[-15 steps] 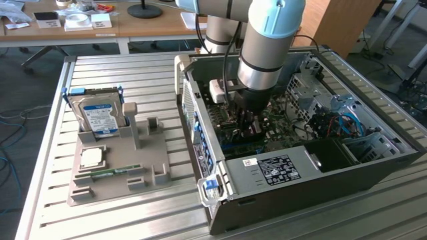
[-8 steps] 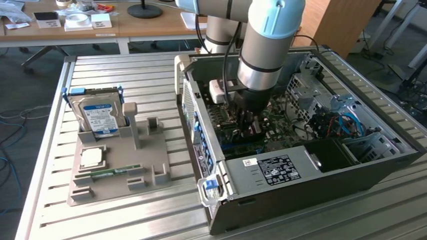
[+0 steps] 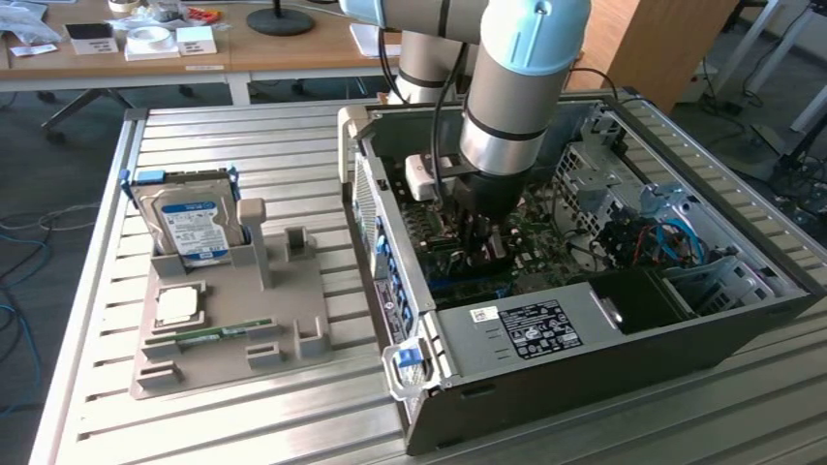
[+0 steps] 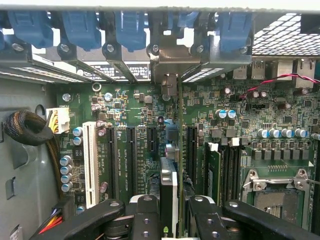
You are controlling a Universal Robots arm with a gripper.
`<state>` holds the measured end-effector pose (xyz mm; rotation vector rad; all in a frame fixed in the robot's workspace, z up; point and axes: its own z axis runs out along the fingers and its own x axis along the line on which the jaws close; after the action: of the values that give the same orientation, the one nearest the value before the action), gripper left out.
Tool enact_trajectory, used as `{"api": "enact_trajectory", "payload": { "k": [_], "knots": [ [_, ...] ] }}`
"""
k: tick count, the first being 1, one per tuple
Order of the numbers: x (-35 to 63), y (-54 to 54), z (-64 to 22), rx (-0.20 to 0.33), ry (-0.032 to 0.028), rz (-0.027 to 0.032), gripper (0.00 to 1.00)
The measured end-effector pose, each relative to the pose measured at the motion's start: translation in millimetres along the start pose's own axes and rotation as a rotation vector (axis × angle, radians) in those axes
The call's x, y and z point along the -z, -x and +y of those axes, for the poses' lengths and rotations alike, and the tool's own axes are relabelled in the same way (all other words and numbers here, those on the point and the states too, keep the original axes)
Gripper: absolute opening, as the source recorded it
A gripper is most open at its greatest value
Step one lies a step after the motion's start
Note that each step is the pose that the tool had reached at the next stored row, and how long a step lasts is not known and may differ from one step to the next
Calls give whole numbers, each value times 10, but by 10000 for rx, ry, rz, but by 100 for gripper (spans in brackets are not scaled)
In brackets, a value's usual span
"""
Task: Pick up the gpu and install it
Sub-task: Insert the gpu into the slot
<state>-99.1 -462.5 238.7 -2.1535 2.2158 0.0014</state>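
So from the exterior view, the arm is reaching straight down into the open PC case (image 3: pixel 723 320) sitting on the counter (image 3: pixel 259 407), and the gripper (image 3: pixel 475 254) is hanging low over the motherboard (image 3: pixel 543 247), roughly mid-case. Over on the exterior view's left, the grey parts holder (image 3: pixel 227 334) is still carrying the blue-labelled hard drive (image 3: pixel 192 228), a CPU (image 3: pixel 177 306) and a RAM stick (image 3: pixel 213 334), but a couple of its slots are sitting bare. So I'm judging the pick-up part as done.

Wrist view is where it's getting interesting. The jaws are pinching the gpu (image 4: pixel 170 187), which is standing on edge between the black fingers (image 4: pixel 145 217), green board side showing as a thin line running toward the case's rear brackets (image 4: pixel 170 52). It's lining up with the black expansion slots (image 4: pixel 131 155) just beside the white slot (image 4: pixel 90 162), with the empty CPU socket (image 4: pixel 272 192) off to the other side.

Can't tell whether the card's edge is actually sitting in a slot yet or just hovering over it. My guess: carried and aligned, seating and letting go left to do.
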Motion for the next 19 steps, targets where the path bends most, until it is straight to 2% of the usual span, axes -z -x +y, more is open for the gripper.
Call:
{"api": "enact_trajectory", "payload": {
  "k": [7, 8, 13, 16, 19],
  "knots": [
    [-3, 1, 1, -2, -2, -5, 28],
    [-2, 1, 1, -2, -2, -4, 34],
    [0, 0, 0, -1, 0, 0, 34],
    [36, 1, -1, -1, 1, 1, 34],
    [115, 4, -4, -1, 0, 0, 34]
  ]
}}
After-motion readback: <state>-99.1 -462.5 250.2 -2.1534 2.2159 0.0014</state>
